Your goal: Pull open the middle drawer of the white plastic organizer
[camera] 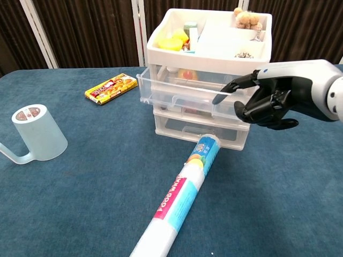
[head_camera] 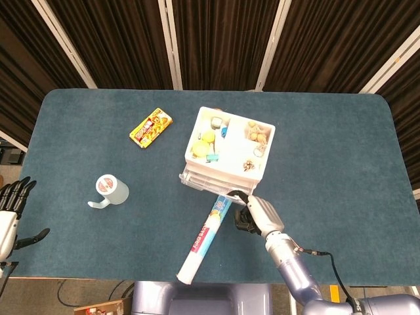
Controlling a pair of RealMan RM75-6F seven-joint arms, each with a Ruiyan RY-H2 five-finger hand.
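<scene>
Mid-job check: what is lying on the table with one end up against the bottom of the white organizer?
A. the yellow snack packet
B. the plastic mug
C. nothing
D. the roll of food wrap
D: the roll of food wrap lies on the cloth with its far end at the foot of the white organizer, just below the right hand.
</scene>
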